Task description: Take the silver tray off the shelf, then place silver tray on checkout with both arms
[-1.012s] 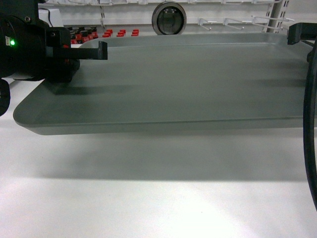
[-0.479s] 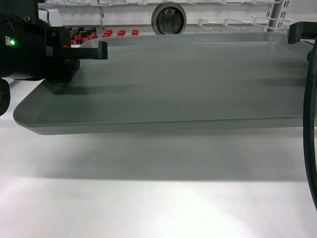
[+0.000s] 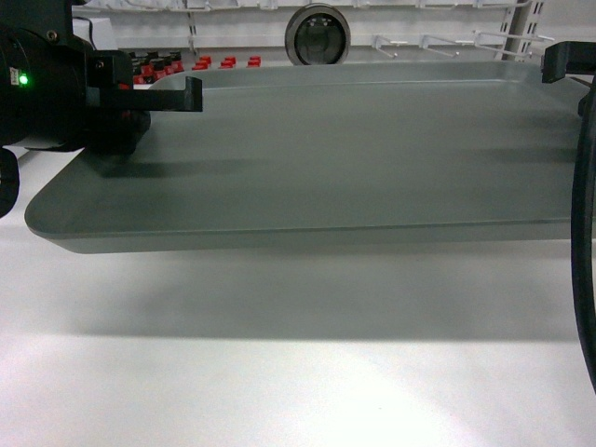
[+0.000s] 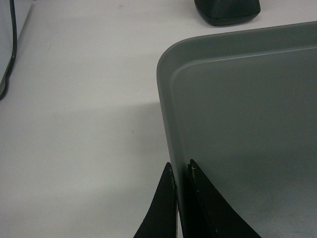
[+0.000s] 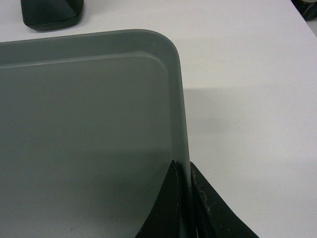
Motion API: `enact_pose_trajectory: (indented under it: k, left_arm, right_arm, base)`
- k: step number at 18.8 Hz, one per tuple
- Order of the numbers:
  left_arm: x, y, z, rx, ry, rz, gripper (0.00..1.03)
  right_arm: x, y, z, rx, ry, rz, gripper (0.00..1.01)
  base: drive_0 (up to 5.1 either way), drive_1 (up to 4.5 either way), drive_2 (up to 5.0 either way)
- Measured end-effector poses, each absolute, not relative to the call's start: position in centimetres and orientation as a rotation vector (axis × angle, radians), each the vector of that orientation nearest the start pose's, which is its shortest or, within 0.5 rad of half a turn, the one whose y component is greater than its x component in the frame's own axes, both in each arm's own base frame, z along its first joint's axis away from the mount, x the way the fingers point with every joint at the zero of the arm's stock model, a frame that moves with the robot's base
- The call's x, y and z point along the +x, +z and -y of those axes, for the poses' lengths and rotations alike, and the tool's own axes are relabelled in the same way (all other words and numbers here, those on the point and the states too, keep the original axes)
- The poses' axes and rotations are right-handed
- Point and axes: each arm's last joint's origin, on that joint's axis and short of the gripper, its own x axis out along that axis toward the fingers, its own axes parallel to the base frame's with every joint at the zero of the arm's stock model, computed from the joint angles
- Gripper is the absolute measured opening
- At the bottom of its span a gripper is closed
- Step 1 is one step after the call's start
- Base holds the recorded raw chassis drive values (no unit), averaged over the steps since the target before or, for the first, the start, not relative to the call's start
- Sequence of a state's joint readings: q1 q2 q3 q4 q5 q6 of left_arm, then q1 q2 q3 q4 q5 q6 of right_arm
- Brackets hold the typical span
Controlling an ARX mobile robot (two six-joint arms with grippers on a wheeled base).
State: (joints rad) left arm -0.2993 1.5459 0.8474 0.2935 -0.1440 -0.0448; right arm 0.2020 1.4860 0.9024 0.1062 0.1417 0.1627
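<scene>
Below everything, the checkout [image 3: 298, 372] spreads as a plain white counter, filling the lower half of the head view and the ground of both wrist views. Above it the silver tray [image 3: 345, 158] spans nearly the whole width, its near rim raised off the counter with a broad soft shadow lying beneath, so it appears held in the air rather than resting. Behind it, white shelf boards [image 3: 419, 7] and wire hooks cross the background, with a round silver-rimmed object [image 3: 318, 35] and a row of small red items [image 3: 223, 62] at the tray's far edge. The left gripper [image 4: 181, 173] pinches the tray's left rim, one thin black jaw outside the lip and one inside, near a rounded corner; its arm shows a green light [image 3: 23, 80]. The right gripper [image 5: 184, 171] pinches the right rim likewise. A dark rounded object [image 4: 227, 11] sits on the counter beyond the tray.
</scene>
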Motion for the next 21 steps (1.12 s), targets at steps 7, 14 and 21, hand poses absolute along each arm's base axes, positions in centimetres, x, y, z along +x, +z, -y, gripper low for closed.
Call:
enact_pose_trajectory:
  k: [7,14,21]
  left_arm:
    - [31.5,21.9,9.3,0.044,-0.128,-0.380,0.03]
    - [32.8,20.7,12.9,0.140,0.211,-0.197,0.04]
    - [35.6,18.2,13.2,0.193,0.219,-0.257,0.04]
  right_arm:
    - [31.5,23.7,-6.0,0.078,0.021,-0.474,0.03]
    - [33.5,22.0,-5.4,0.129,0.117,-0.365,0.02]
    - [36.7,19.7,-5.9,0.025,0.112,-0.420,0.03]
  base:
    - [0.0,0.00,0.0]
    - [0.0,0.00,0.0]
    - [0.0,0.00,0.0]
